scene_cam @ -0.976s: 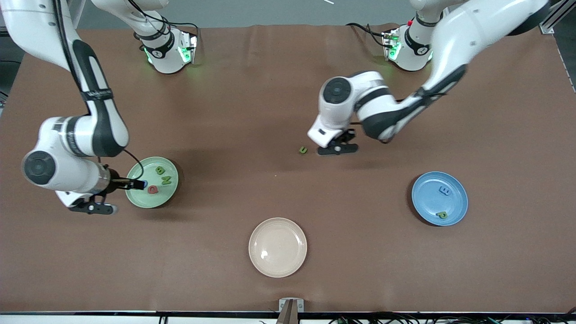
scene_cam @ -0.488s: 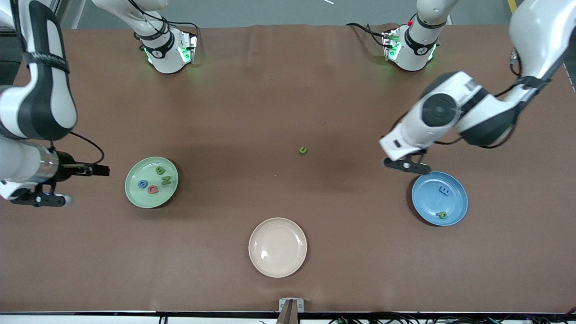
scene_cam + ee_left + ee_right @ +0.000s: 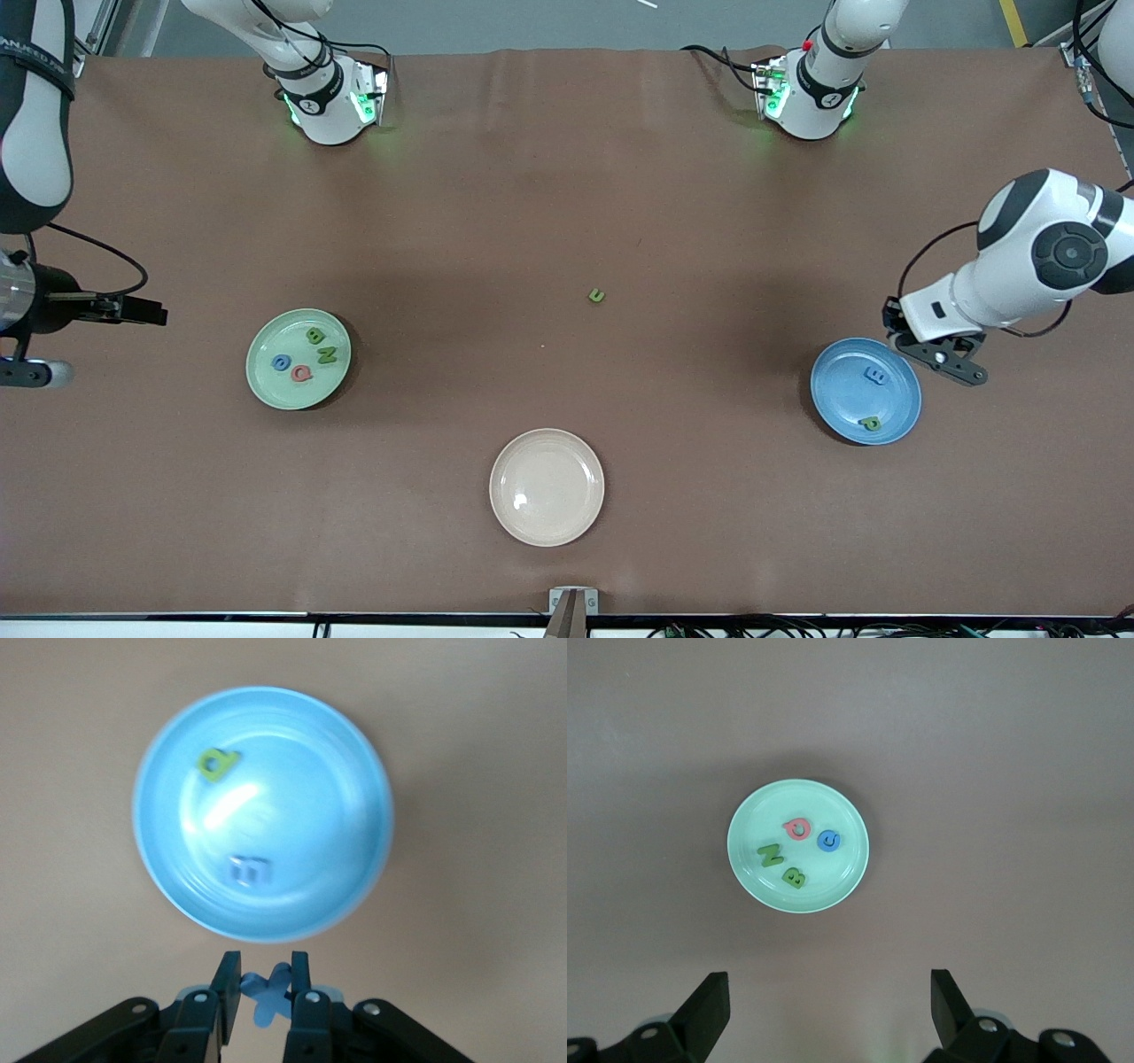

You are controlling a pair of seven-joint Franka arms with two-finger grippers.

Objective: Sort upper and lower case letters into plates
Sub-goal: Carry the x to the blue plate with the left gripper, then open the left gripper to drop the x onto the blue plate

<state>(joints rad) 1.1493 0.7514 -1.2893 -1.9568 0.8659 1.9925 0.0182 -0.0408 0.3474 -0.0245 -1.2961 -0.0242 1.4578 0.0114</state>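
My left gripper is shut on a blue x and hangs just off the rim of the blue plate, toward the robots' bases. That plate holds a blue m and a green p. The mint plate holds a green B, green N, red Q and blue G. A green u lies alone on the mid table. My right gripper is open and holds nothing, up over the table between the mint plate and the right arm's end.
A cream-beige plate with nothing in it sits nearest the front camera, mid table. The brown mat covers the whole tabletop. Both arm bases stand along the edge farthest from the front camera.
My left arm swung from beside the green u to the blue plate's edge. My right gripper left the blue G in the mint plate and drew back toward its end of the table.
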